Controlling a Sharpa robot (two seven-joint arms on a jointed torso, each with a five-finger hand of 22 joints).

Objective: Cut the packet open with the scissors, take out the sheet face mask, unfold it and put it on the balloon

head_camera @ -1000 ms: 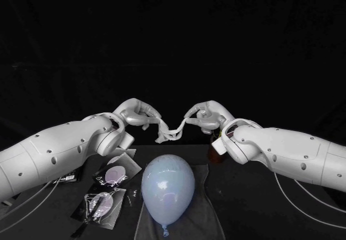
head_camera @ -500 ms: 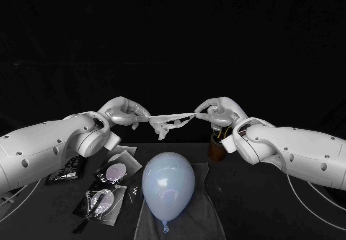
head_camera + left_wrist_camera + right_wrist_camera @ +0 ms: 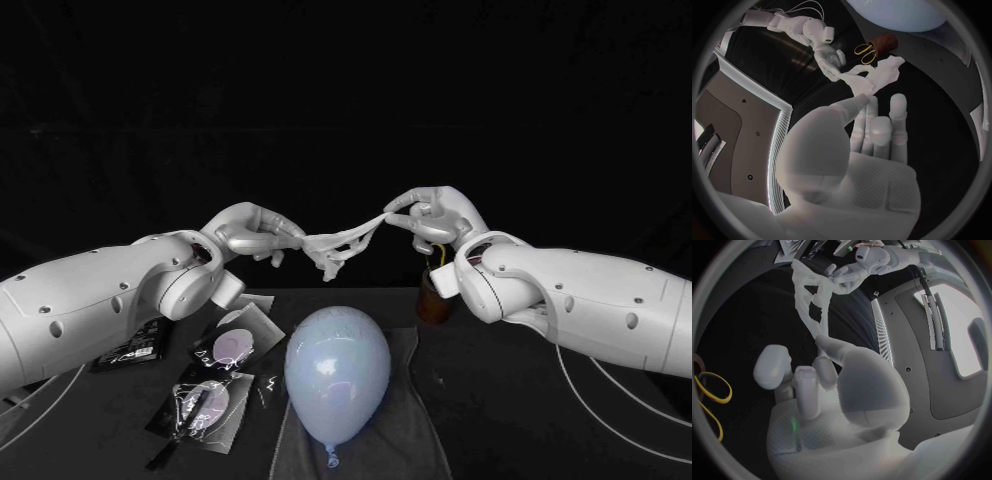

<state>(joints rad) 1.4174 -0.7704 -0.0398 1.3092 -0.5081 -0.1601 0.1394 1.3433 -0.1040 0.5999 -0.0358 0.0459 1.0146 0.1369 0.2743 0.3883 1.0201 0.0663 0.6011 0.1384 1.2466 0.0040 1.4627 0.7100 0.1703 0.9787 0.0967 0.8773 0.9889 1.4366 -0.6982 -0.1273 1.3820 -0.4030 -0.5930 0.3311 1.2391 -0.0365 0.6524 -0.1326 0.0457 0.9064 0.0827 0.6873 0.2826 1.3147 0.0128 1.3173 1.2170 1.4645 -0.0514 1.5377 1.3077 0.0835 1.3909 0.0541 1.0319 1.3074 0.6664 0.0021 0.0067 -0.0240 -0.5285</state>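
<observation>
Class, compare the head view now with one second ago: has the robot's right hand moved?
Yes. The right hand has risen and shifted toward the robot's right, away from the balloon, pulling the face mask it pinches.

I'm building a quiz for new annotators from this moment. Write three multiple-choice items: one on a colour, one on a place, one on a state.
1. The balloon is: A. pale blue; B. red; C. green.
2. The scissors are: A. lying on the balloon; B. upright in a brown holder; C. hanging from a hook.
3. The sheet mask is: A. draped on the balloon; B. sealed in a packet; C. stretched in the air between the left hand and the right hand.
Answers: 1 A, it shows pale blue; 2 B, yellow handles stick out of the holder; 3 C, each hand pinches one end, clear of the balloon.
</observation>
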